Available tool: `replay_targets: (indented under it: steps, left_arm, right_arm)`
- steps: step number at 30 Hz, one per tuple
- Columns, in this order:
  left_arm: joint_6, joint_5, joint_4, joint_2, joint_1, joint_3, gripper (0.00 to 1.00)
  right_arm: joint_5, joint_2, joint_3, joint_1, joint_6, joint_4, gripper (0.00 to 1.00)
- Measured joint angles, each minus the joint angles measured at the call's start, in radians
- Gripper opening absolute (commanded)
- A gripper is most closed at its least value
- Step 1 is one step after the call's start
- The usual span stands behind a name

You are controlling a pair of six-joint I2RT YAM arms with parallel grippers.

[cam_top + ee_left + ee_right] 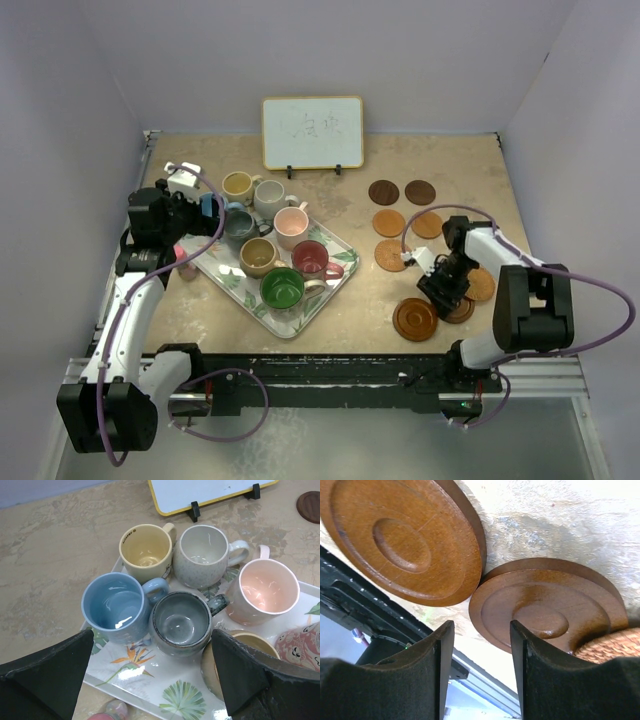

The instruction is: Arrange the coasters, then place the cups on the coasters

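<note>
Several cups stand on the leaf-patterned tray (300,325): yellow (146,547), off-white (202,550), pink (262,587), light blue (114,605), grey-blue (181,620), tan (252,642), red (310,258) and green (282,288). My left gripper (150,675) hovers wide open over the tray's near-left corner, just short of the blue and grey-blue cups. Several wooden coasters lie to the right, two dark ones (383,191) farthest back. My right gripper (481,645) is open, low over two brown coasters (405,540) (545,610). Its right finger overlaps the second one's rim.
A small whiteboard (312,132) stands at the back of the table. A small pinkish object (112,711) lies on the table beside the tray's left edge. A woven disc (610,647) rests against the second brown coaster. The table's front rail (350,615) is close to the right gripper.
</note>
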Motion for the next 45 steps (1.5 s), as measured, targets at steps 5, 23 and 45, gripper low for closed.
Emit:
replay_targets:
  steps: [5, 23, 45]
  left_arm:
    - [0.0, 0.0, 0.0, 0.0, 0.0, 0.0, 0.97]
    - [0.005, -0.004, 0.0, 0.012, -0.001, 0.0, 0.97]
    - [0.007, -0.009, 0.0, 0.018, -0.005, 0.002, 0.97]
  right_arm:
    - [-0.049, -0.038, 0.059, 0.019, 0.006, -0.035, 0.57]
    - [0.005, -0.098, -0.016, 0.286, 0.081, 0.172, 0.74]
    - [0.095, -0.037, -0.031, 0.435, 0.177, 0.296, 0.65]
